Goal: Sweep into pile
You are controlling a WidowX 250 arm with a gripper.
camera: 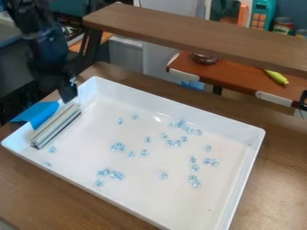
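- Beads point(118, 146), pale blue, lie scattered across the white tray point(138, 197), mid-frame.
- Silver sweeping bar point(55, 126), inside the tray's end at frame left, just beside a blue flap point(37, 113).
- End effector point(67, 90), upper left; clenched or released, I cannot tell.

Wooden plank point(186, 32) | red-brown shelf point(234, 76): round metallic object point(204, 59), yellow-green toy point(276, 77) on it | jar point(282, 26) behind
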